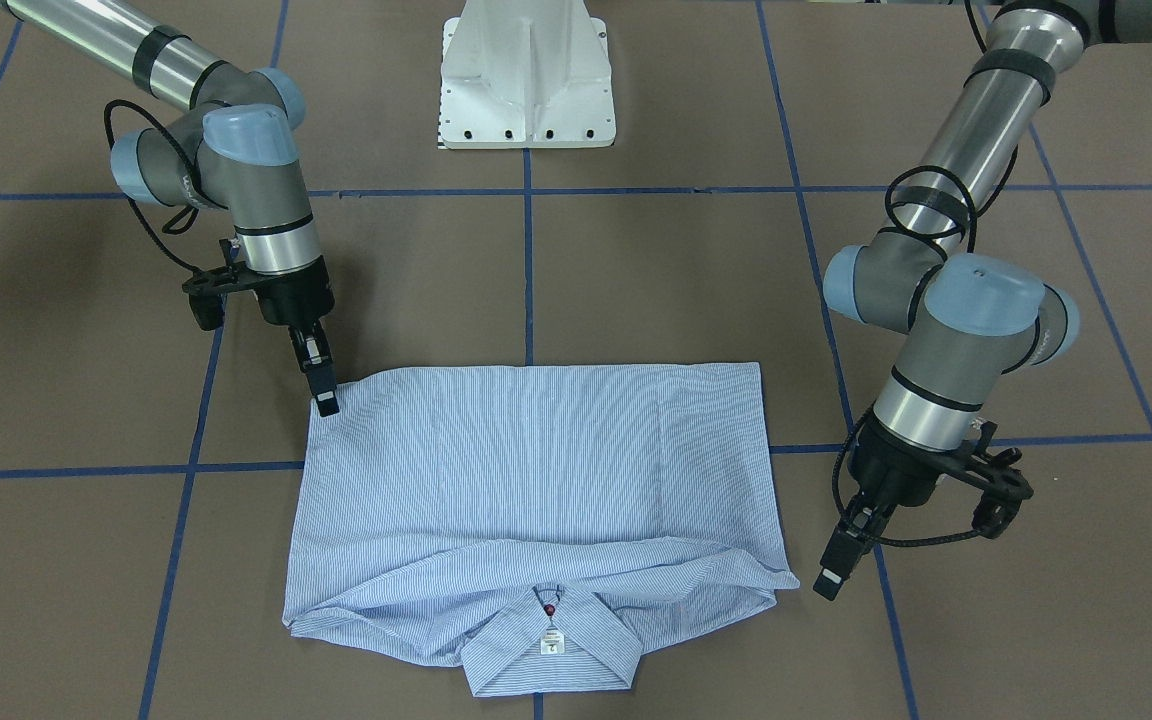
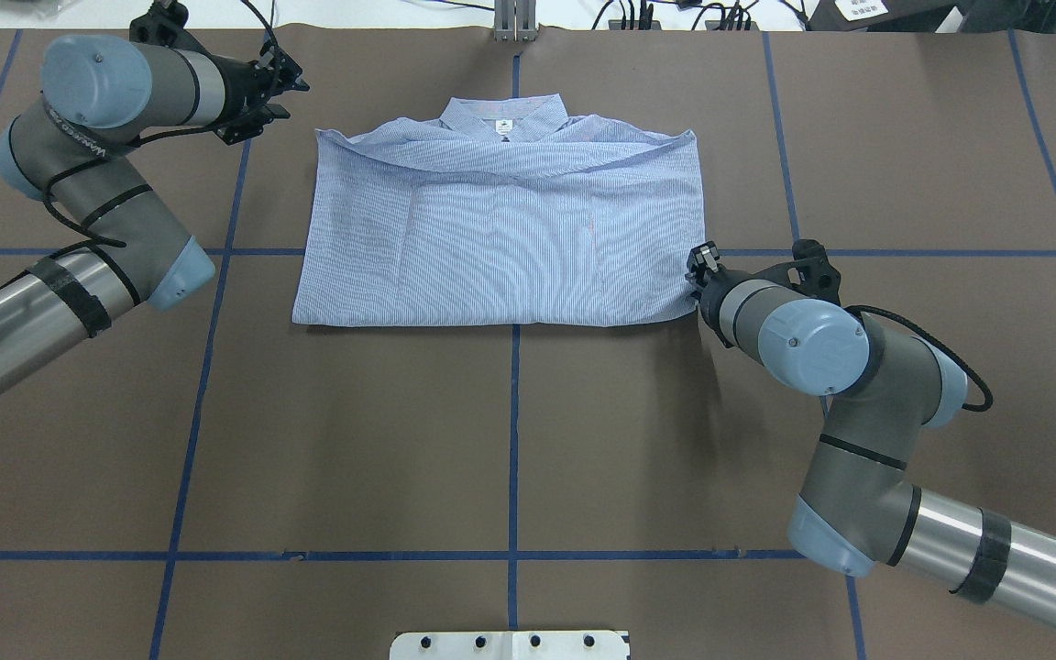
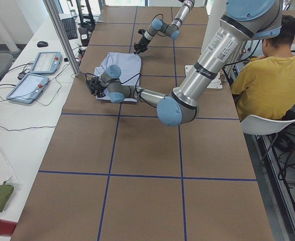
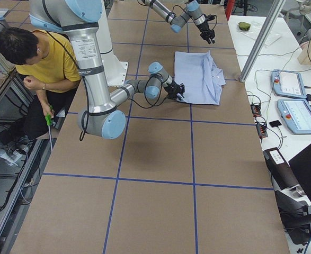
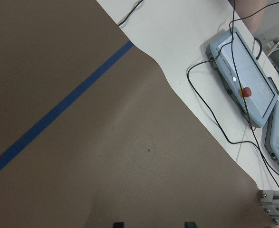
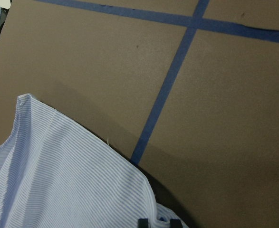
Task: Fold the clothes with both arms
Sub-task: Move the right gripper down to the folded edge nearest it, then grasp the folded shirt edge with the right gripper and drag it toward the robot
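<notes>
the light blue-and-white fine-striped button-up shirt (image 2: 500, 238) lies folded into a flat rectangle on the brown surface (image 2: 354, 440). it sits toward the edge far from the robot, with its collar pointing at that edge. the right arm's fingers (image 1: 322, 388) are closing on the shirt's near corner on the robot's right, not yet pinching the cloth. the left arm's fingers (image 1: 829, 577) are spread and hold nothing. they are over bare surface just beside the shirt's far corner, apart from it.
</notes>
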